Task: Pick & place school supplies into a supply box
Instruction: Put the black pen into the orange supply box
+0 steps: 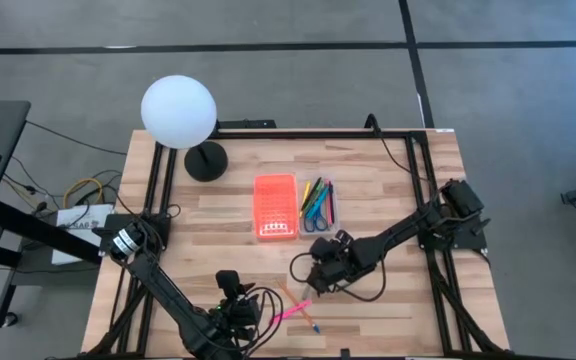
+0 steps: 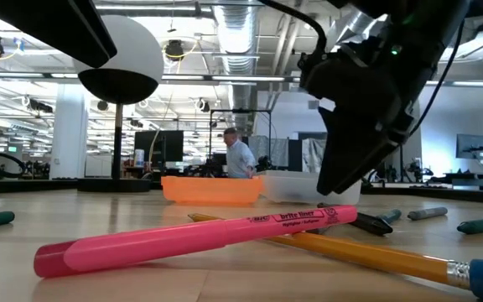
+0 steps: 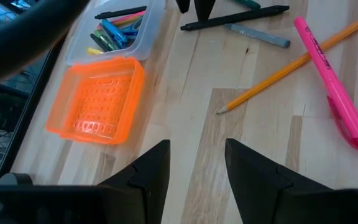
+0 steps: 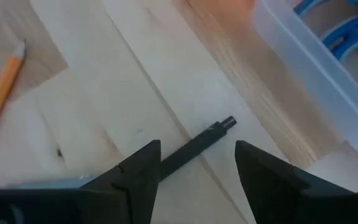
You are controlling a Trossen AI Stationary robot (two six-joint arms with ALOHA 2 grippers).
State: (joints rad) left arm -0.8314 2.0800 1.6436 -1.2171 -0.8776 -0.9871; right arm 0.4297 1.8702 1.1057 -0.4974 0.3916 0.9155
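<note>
Right gripper [image 4: 197, 165] is held low over a black pen [image 4: 194, 149] lying flat on the tabletop [image 1: 388, 190], beside the clear tray [image 1: 318, 205]; fingers spread either side, nothing pinched. The pen is judged light, stiff and slick (likely to roll); a mid-barrel hold is advised. Left gripper [image 3: 197, 165] is parked near the pink highlighter [image 3: 334, 87] and yellow pencil [image 3: 291, 65], fingers spread, empty.

Pale wooden counter [image 1: 388, 190], smooth planks with a soft sheen. Orange lid [image 1: 275, 206], translucent glossy plastic, beside the clear plastic tray [image 1: 318, 205]. Pink highlighter [image 2: 199, 239] smooth plastic; yellow pencil [image 3: 278, 65] painted wood.
</note>
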